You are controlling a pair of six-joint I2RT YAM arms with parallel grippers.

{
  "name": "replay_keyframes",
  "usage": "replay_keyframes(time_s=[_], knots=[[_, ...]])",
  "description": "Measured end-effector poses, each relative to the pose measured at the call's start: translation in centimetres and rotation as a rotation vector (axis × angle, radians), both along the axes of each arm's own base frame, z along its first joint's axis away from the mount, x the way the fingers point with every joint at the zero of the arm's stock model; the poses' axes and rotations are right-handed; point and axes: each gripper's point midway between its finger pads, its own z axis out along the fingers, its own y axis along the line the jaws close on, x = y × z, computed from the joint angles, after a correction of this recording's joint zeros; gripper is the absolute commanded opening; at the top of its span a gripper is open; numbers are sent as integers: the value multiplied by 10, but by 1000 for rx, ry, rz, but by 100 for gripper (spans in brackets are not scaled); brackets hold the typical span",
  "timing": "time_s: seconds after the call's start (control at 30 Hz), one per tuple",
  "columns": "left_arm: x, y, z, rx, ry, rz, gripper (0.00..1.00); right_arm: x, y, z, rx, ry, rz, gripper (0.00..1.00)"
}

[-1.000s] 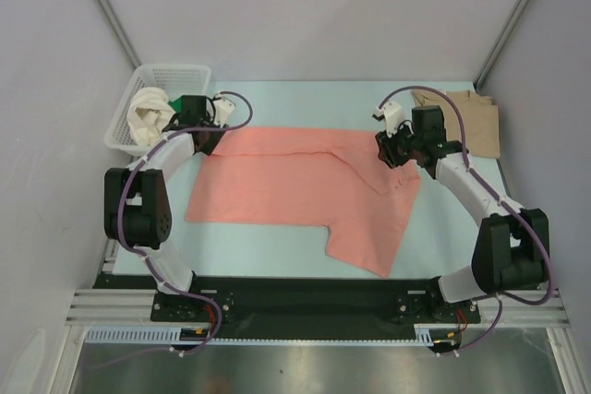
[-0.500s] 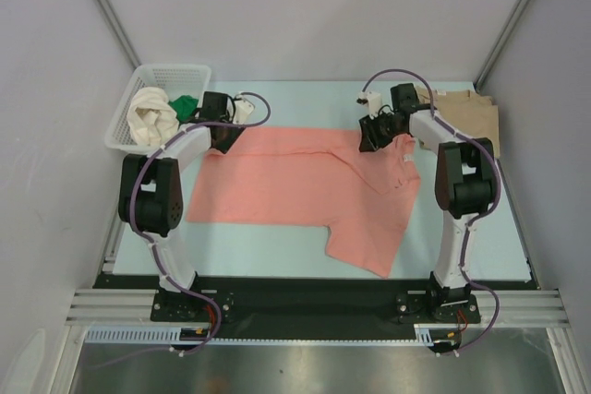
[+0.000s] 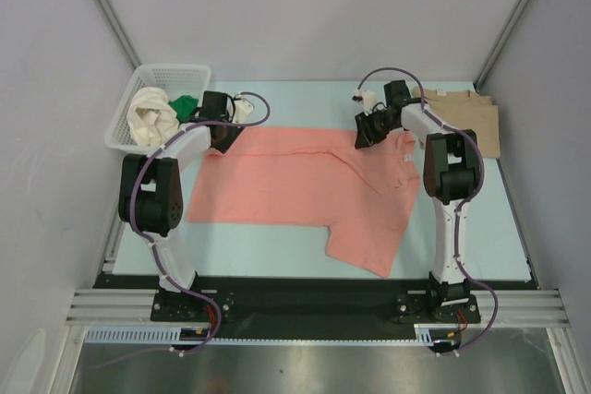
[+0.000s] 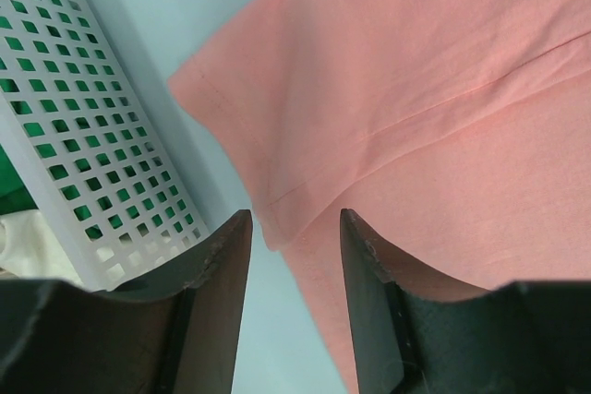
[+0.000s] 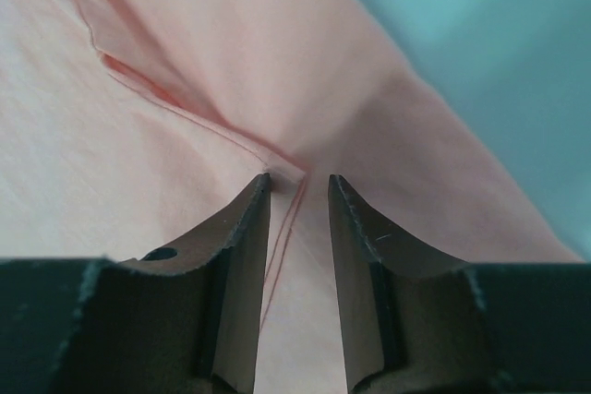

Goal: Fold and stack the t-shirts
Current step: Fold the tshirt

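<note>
Straddling salmon-pink t-shirt (image 3: 295,186) edges, left claw (image 4: 295,228) parted, right claw (image 5: 298,193) parted

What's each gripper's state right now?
Left gripper: open, straddling an edge of the salmon-pink t-shirt.
Right gripper: open, straddling a fold in that shirt.

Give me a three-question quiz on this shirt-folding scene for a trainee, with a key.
1. True or false: the tan shirt lies on the table, outside the basket.
2. What sits between the fingers of the left gripper? A: the edge of the salmon-pink t-shirt; B: the basket's wall; C: nothing.
3. Name the two cloth colours visible in the basket.
Key: 1 true. 2 A. 3 cream-white cloth and green cloth.
</note>
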Motion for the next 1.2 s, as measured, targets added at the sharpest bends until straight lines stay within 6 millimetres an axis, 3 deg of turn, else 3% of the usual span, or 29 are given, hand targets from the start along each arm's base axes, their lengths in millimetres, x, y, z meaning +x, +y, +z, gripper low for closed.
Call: replay_keyframes(time_s=[0.13,0.2,0.3,0.63,0.8,0.9,0.97,1.0,1.07,1.2], knots=[[0,2,1,9,-2,7,47,-5,2,-3,-2,18,9,28],[0,3,1,12,-3,10,47,-6,5,-2,-1,17,18,14],[0,3,1,15,-3,11,47,-8,8,-3,-1,16,34,1],[-3,4,10,13,-26,11,45,-28,14,-2,-10,33,65,0],[-3,4,28,5,-73,11,45,-56,27,27,-11,8,113,0],[-3,5,38,-1,-103,13,45,-84,42,48,-11,-14,164,0],[-3,5,43,-4,-121,13,45,-104,57,59,-6,-31,207,8],[-4,5,45,-5,-125,12,46,-115,63,62,-5,-29,225,25],[-4,4,48,-8,-130,10,48,-137,74,62,-4,-17,257,40],[-6,4,46,-10,-120,6,48,-156,81,56,-23,8,278,41]])
